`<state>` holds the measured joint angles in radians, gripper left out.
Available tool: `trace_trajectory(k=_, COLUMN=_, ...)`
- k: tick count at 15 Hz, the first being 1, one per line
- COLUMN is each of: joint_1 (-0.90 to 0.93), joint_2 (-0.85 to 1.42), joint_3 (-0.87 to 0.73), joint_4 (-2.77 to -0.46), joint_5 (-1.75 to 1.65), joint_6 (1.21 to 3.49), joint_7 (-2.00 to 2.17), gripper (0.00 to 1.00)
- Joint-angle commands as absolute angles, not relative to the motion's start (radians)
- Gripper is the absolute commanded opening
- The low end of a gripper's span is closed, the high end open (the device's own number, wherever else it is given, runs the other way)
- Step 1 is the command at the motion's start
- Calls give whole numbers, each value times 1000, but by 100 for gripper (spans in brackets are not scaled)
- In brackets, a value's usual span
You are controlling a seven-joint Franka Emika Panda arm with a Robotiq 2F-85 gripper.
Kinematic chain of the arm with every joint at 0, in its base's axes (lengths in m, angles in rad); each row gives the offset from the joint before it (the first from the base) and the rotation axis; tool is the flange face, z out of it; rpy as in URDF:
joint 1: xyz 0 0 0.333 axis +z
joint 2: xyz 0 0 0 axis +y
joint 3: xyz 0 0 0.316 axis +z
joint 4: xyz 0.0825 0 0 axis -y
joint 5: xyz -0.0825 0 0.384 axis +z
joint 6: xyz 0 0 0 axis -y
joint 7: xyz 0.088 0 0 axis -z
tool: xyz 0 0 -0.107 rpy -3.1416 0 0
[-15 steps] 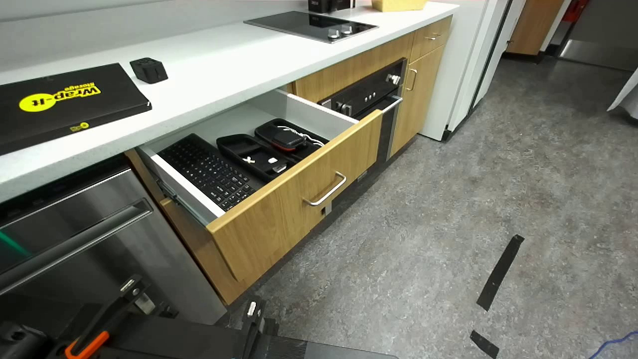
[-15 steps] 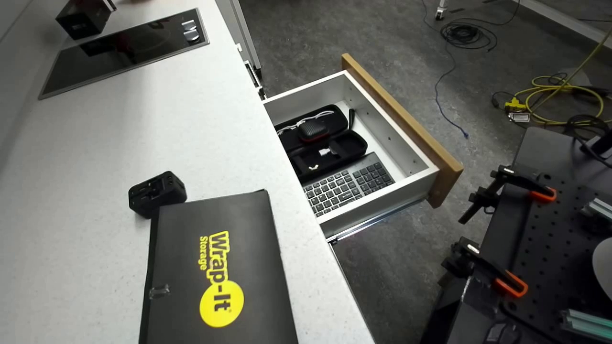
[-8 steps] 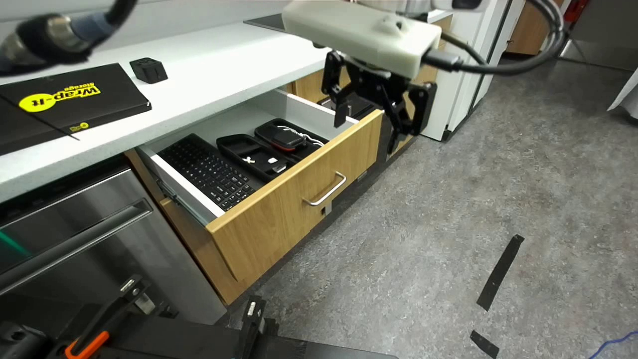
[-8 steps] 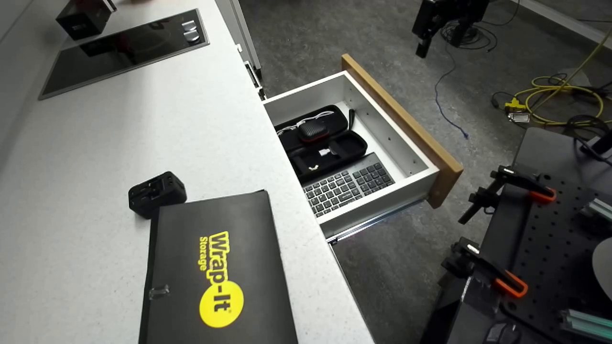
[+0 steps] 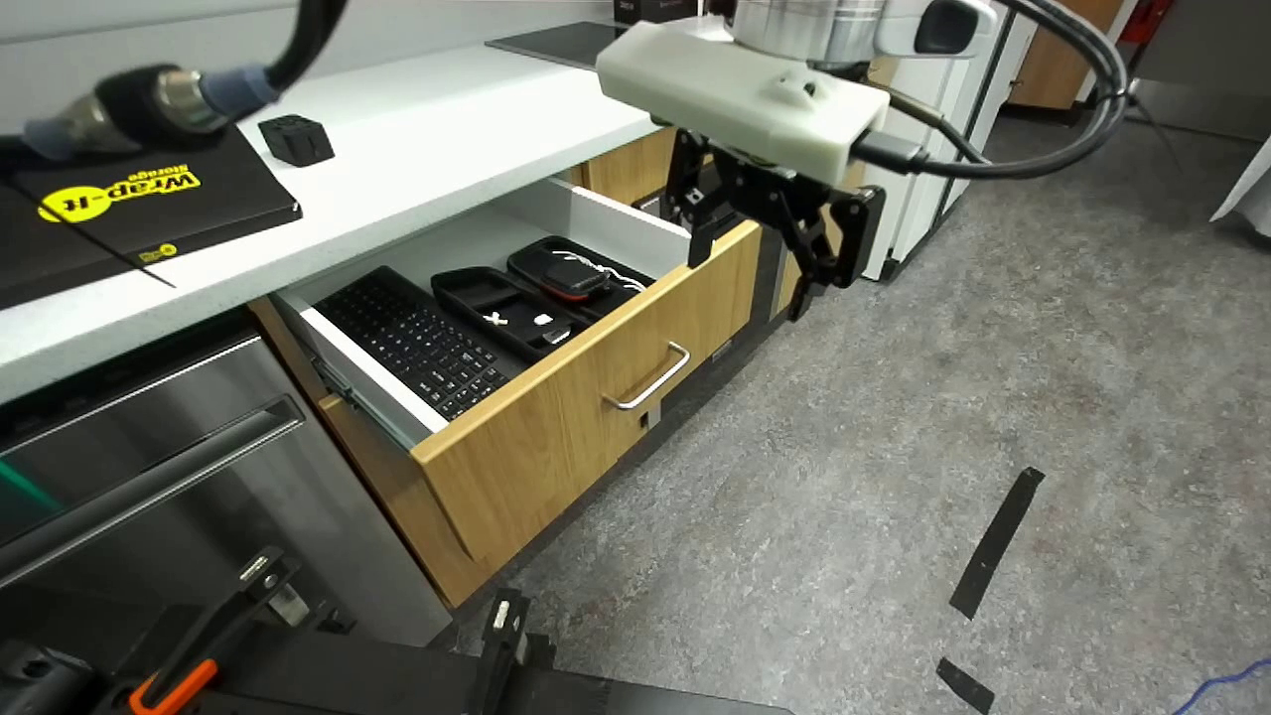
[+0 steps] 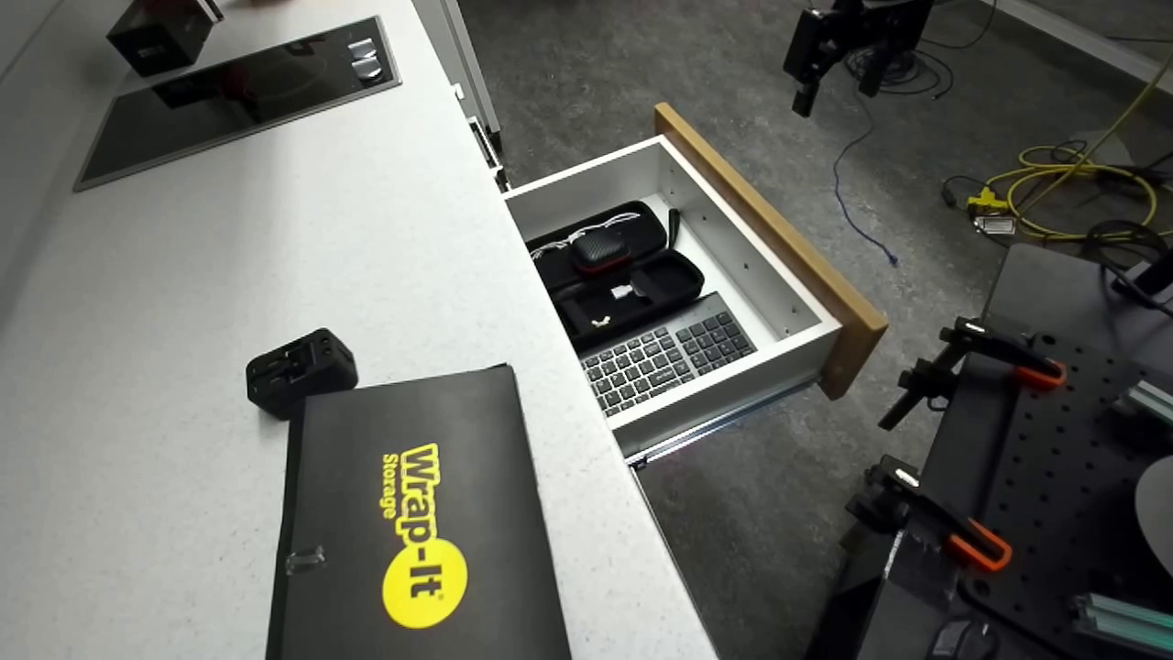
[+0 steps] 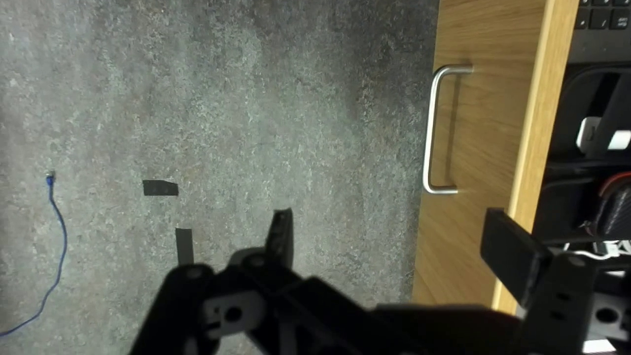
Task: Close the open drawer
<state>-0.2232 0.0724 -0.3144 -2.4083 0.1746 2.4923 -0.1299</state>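
In an exterior view we see the Wrap-It Storage box (image 5: pixel 204 207) upper left, partly behind a cable (image 5: pixel 164 109), a black adapter (image 5: pixel 296 140), the pulled-out drawer (image 5: pixel 556 422) at centre holding a keyboard (image 5: pixel 407 338) and black case (image 5: pixel 489 288), and, upper right of centre, our gripper (image 5: pixel 750 280), fingers apart, hiding part of the oven (image 5: pixel 768 278).

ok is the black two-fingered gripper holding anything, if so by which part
Nothing is held: the gripper is open, clear of the silver bar handle.

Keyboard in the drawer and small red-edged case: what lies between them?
Half of an open black case, with white bits in it; both exterior views show this.
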Motion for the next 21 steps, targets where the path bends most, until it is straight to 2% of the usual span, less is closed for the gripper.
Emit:
trace_trajectory(k=1, joint_1=-221, joint_2=207, joint_3=-303, joint_4=-2382, joint_5=37, joint_6=2657, joint_7=100, gripper=100)
trace_trajectory(k=5, joint_1=-158, joint_2=423, joint_3=-381, joint_4=-2293, joint_5=-145, joint_6=2769, joint_7=392, gripper=100)
trace_trajectory(k=8, joint_1=-111, joint_2=566, joint_3=-404, joint_4=-2206, joint_5=-118, joint_6=2753, joint_7=479, gripper=100)
trace_trajectory(k=21, joint_1=-129, joint_2=700, joint_3=-35, joint_4=-1942, joint_5=177, joint_6=2601, joint_7=306, gripper=100)
